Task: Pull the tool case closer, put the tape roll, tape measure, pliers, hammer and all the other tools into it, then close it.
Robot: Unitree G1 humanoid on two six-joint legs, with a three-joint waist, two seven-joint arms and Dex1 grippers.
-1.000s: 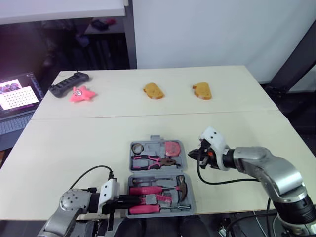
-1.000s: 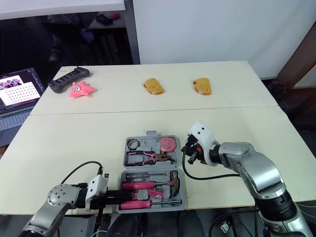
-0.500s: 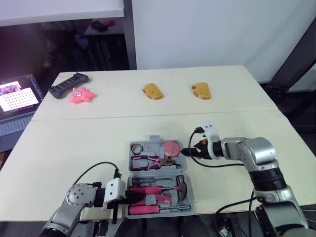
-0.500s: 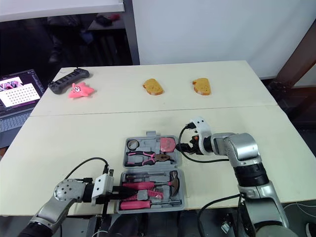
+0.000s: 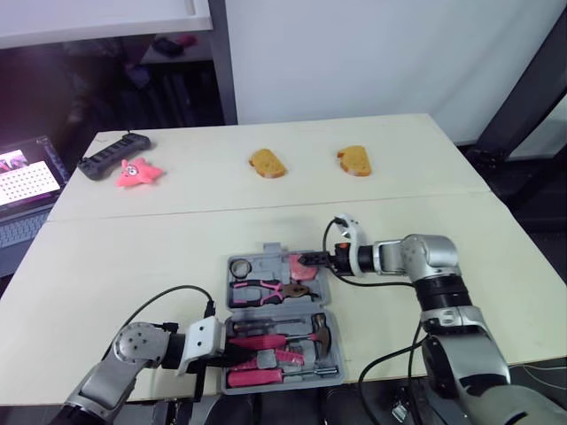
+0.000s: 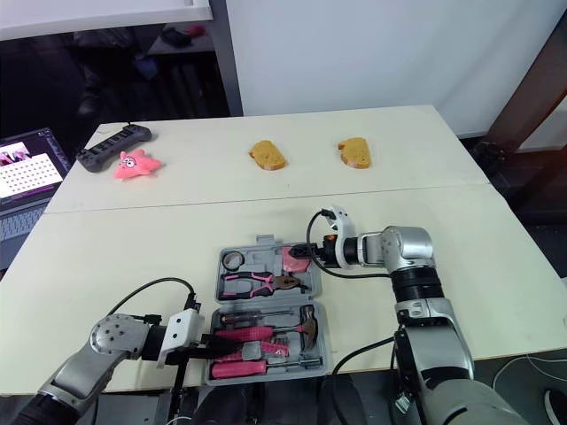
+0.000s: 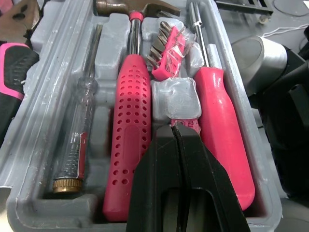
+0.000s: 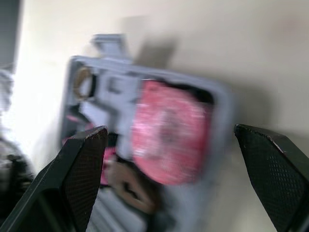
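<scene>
Closing stage, probably; grey plastic tool case (image 6: 265,240) at table's (image 5: 133,257) front edge; right gripper (image 5: 312,261) spread beside far half; left gripper (image 7: 175,128) pinched closed over near half; clear it before folding.

- Tool case (image 6: 267,241): grey, open, near the front edge of the table (image 6: 106,257).
- Far half: tape roll (image 6: 233,259), pliers (image 6: 257,283), pink tape measure (image 6: 293,263).
- Near half: hammer (image 6: 306,323), pink-handled screwdriver, clear-handled screwdriver.
- Right claw (image 6: 306,254): at the far half's right edge, by the tape measure.
- Left claw (image 6: 211,342): at the near half's left edge.
</scene>
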